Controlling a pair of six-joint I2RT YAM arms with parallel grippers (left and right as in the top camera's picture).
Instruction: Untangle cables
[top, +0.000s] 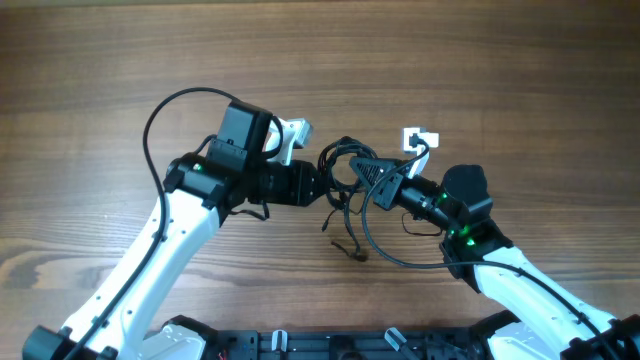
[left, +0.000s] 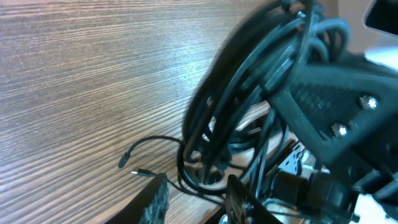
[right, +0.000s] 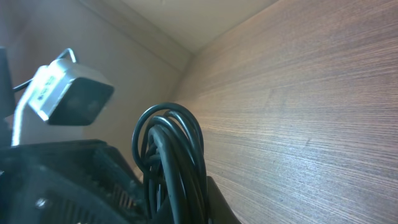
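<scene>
The job looks barely begun: the cables (top: 341, 157) are one knotted coil, held above the bench (top: 100, 60) between the two arms, and no cord lies apart on its own. At least two loose strands trail down from the bundle to the wood, one with a small plug end. The right gripper (top: 362, 171) is pressed together on the coil. The left gripper (top: 326, 186) has its fingers (left: 155, 202) a little apart around the lower loops (whether they bite yet I cannot tell). Pulling the loops free and laying each cord out is all left. No brand or writing is legible; a pale box (right: 71, 93) bears a blurred label.
</scene>
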